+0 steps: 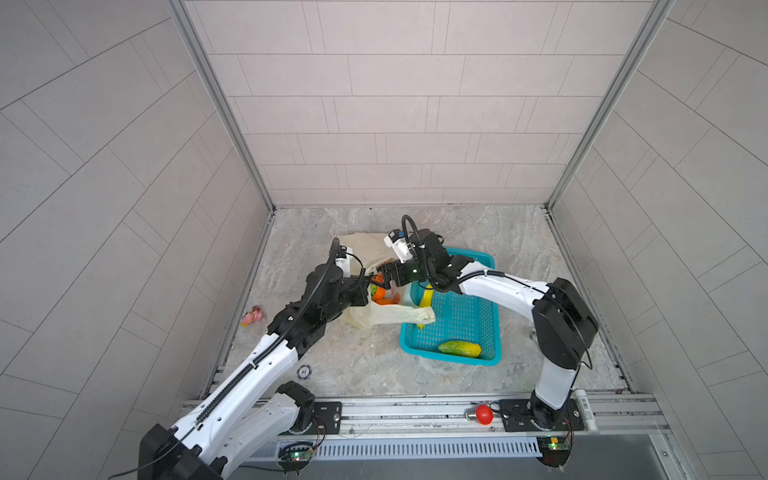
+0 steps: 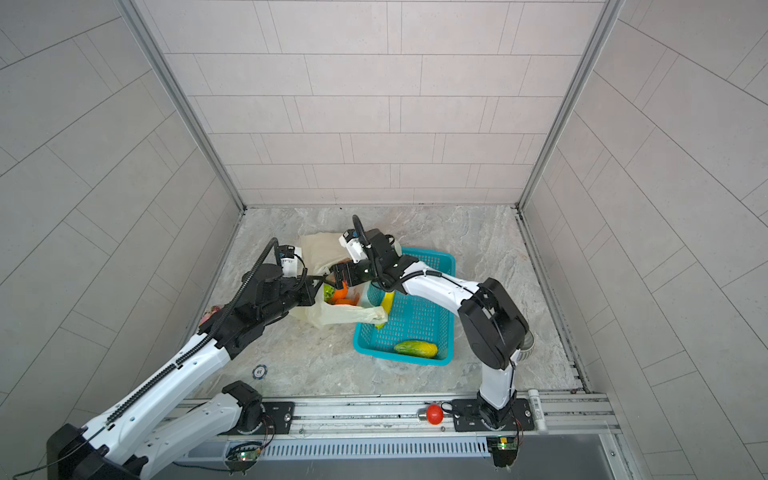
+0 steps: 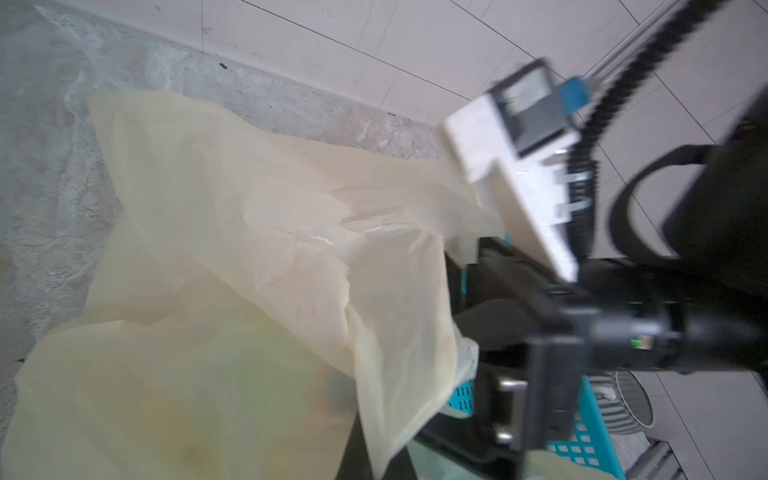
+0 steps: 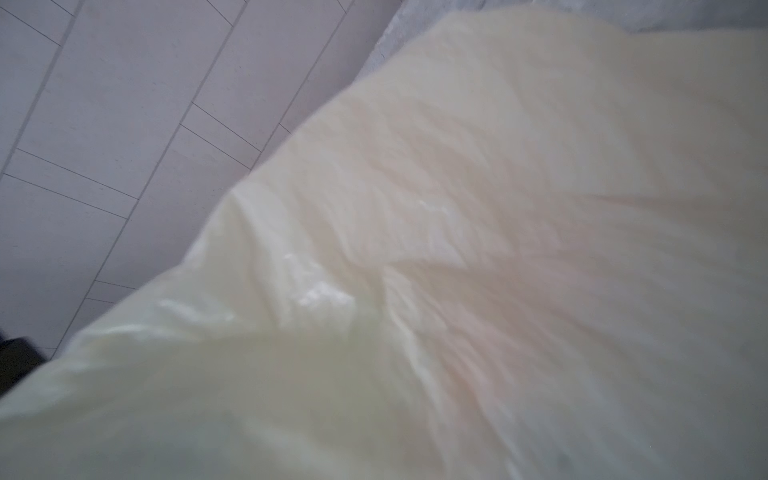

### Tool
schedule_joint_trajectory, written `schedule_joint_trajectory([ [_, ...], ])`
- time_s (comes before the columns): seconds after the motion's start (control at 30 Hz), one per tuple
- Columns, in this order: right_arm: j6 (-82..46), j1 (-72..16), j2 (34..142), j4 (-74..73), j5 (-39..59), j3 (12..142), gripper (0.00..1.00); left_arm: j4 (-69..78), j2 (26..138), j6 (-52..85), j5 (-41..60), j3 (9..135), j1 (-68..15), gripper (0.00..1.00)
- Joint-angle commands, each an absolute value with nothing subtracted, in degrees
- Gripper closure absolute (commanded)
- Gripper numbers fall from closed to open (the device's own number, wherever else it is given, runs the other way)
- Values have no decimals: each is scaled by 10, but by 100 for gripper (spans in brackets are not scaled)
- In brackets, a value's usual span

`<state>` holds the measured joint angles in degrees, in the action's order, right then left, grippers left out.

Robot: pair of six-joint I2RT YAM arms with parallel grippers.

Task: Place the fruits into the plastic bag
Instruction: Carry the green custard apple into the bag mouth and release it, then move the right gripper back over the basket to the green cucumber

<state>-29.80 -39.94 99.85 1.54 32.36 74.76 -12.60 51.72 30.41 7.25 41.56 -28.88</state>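
Film of the thin, translucent cream-yellow plastic bag (image 1: 390,316) mid-table looks light, limp and slippery, best pinched at the rim, where the left gripper (image 1: 368,285) is clenched at 9 o'clock. The right gripper (image 1: 383,279) reaches over the mouth with its jaws spread. A yellow toy banana (image 1: 427,296) and a green-yellow mango (image 1: 460,348) wait in the teal perforated basket (image 1: 461,320) at 3 o'clock.

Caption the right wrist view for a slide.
Blurred cream plastic bag fills the frame, grey tiled wall behind.

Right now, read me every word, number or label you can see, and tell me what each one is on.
"01", or "10" if turned: small round blue token on the tabletop.
Label on the white tube on the front rail: too small to read.
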Motion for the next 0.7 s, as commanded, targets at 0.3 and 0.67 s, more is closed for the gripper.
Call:
schedule_joint_trajectory([
  [0.3,-207,-405,856,124,228,677,2,-144,507,311,26,414,-287,100],
  [0.67,-179,-380,661,227,75,555,14,-135,513,310,16,406,-287,100],
])
